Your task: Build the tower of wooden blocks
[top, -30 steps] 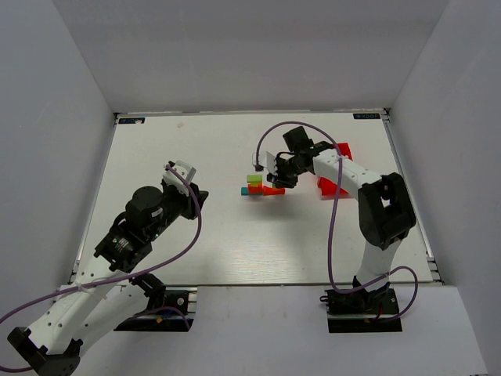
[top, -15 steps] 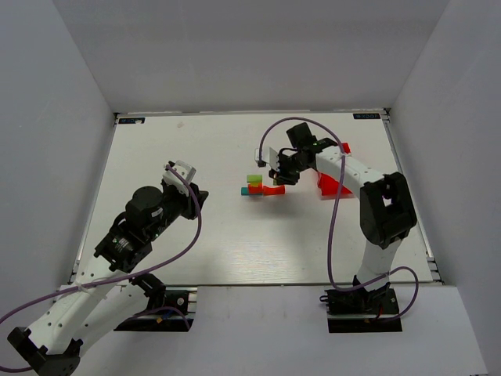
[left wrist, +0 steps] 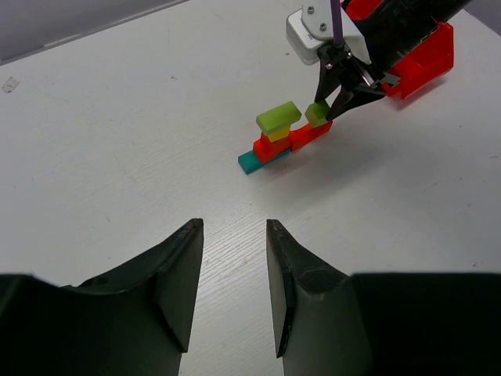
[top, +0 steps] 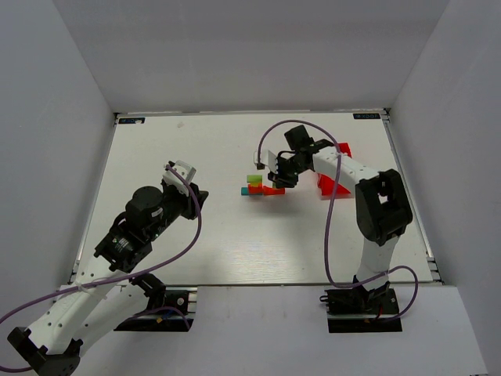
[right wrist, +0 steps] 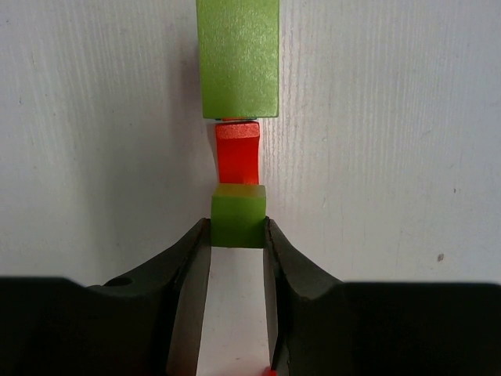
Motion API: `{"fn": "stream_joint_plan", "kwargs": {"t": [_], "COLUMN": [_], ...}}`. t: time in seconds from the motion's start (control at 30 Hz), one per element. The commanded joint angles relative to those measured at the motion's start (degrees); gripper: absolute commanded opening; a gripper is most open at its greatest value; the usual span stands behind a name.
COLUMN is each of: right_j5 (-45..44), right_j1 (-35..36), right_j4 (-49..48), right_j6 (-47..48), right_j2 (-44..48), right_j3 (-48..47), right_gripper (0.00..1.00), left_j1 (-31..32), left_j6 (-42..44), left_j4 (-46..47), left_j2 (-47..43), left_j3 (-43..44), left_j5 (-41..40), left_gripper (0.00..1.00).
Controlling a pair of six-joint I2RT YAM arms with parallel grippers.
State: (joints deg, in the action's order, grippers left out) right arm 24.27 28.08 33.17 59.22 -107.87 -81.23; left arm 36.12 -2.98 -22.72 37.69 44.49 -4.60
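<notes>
The right hand is clenched on a lime-green cube at the right end of the wood block tower, directly over its red piece. The tower stands mid-worktop, with open surface on its left, near and far sides. The red bin lies just to its right. The left hand hangs released and empty, well apart at the near left.
</notes>
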Motion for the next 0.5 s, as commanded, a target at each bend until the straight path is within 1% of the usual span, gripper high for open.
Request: {"fn": "stream_joint_plan", "kwargs": {"t": [0.0, 0.47], "right_j5": [1.9, 2.4], "right_j1": [-0.2, -0.3], "right_j4": [0.8, 2.3], "right_j6": [0.8, 1.8], "right_j2": [-1.0, -5.4], "right_j3": [-2.5, -5.7], "right_gripper": [0.12, 0.12], "left_j1": [-0.3, -0.3], "left_j6": [-0.1, -0.1], "left_j4": [-0.3, -0.3], "left_j2": [-0.5, -0.5], "left_j3": [-0.1, -0.1], "left_j5": [-0.2, -0.2], "left_gripper": [0.48, 0.48]}}
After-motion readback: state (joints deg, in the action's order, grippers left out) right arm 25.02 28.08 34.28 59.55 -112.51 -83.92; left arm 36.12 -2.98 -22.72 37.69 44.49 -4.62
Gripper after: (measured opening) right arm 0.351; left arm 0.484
